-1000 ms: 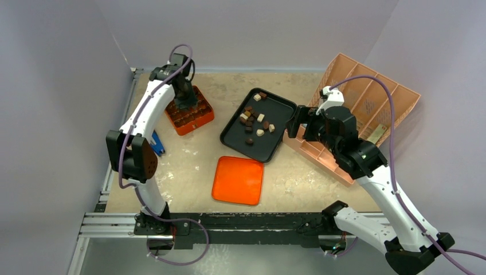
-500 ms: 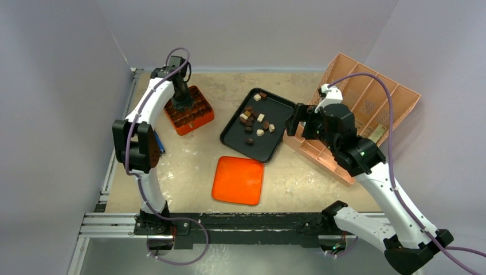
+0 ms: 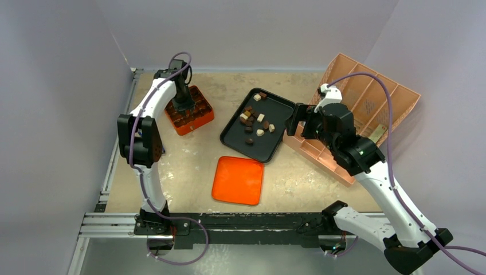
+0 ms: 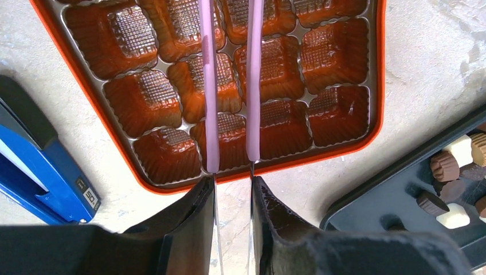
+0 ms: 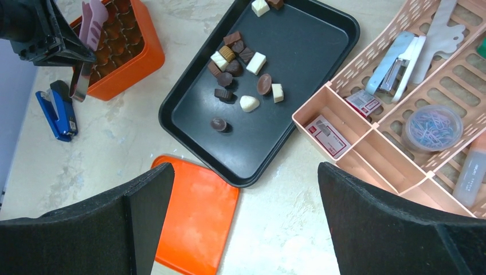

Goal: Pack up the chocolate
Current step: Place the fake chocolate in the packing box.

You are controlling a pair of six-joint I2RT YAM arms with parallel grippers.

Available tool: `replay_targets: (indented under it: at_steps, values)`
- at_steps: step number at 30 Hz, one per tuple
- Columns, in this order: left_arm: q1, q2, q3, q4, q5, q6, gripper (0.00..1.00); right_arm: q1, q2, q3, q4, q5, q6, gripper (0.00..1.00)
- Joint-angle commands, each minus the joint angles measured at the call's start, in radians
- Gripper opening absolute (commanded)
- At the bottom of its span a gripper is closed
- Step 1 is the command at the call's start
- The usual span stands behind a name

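The chocolate (image 3: 255, 120), several small dark, brown and cream pieces, lies in the black tray (image 3: 269, 150); it also shows in the right wrist view (image 5: 240, 63) and at the left wrist view's right edge (image 4: 453, 177). My left gripper (image 3: 183, 103) (image 4: 232, 180) is shut on pink-tipped tweezers (image 4: 209, 114) that reach over the orange compartmented box (image 3: 200, 120) (image 4: 367, 143); the cells in view hold nothing. My right gripper (image 3: 295, 123) (image 5: 243, 166) is open and empty, held high by the tray's right edge.
An orange lid (image 3: 238, 180) (image 5: 195, 217) lies near the tray's front. A blue stapler (image 3: 157, 143) (image 4: 40, 172) sits left of the box. A peach organizer (image 3: 367, 103) (image 5: 367, 143) with office items leans at the right.
My left arm's elbow has swung up and to the right while its gripper stayed over the orange box with the tweezers. The right arm has barely moved.
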State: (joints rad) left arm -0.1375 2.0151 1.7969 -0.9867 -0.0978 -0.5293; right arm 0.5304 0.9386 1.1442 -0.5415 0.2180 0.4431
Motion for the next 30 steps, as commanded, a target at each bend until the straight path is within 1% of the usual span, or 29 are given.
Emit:
replay_targets:
  at_steps: [1, 10, 20, 26, 30]
  values:
    - [0.007, -0.002, 0.05, 0.027, 0.01, 0.022, 0.27, 0.005, -0.006, 0.039, 0.016, 0.017, -0.023, 0.97]
    - [0.007, -0.036, 0.063, 0.006, 0.025, 0.025, 0.32, 0.005, -0.025, 0.031, 0.011, 0.02, -0.023, 0.97]
    - [0.001, -0.128, 0.056, -0.048, 0.093, 0.067, 0.3, 0.005, -0.052, 0.025, -0.004, 0.012, -0.01, 0.97]
    - [-0.045, -0.224, -0.016, -0.065, 0.117, 0.101, 0.3, 0.005, -0.054, 0.011, 0.008, 0.008, 0.009, 0.97]
    - [-0.112, -0.273, -0.048, -0.082, 0.114, 0.12, 0.29, 0.005, -0.05, 0.011, 0.018, 0.017, 0.017, 0.97]
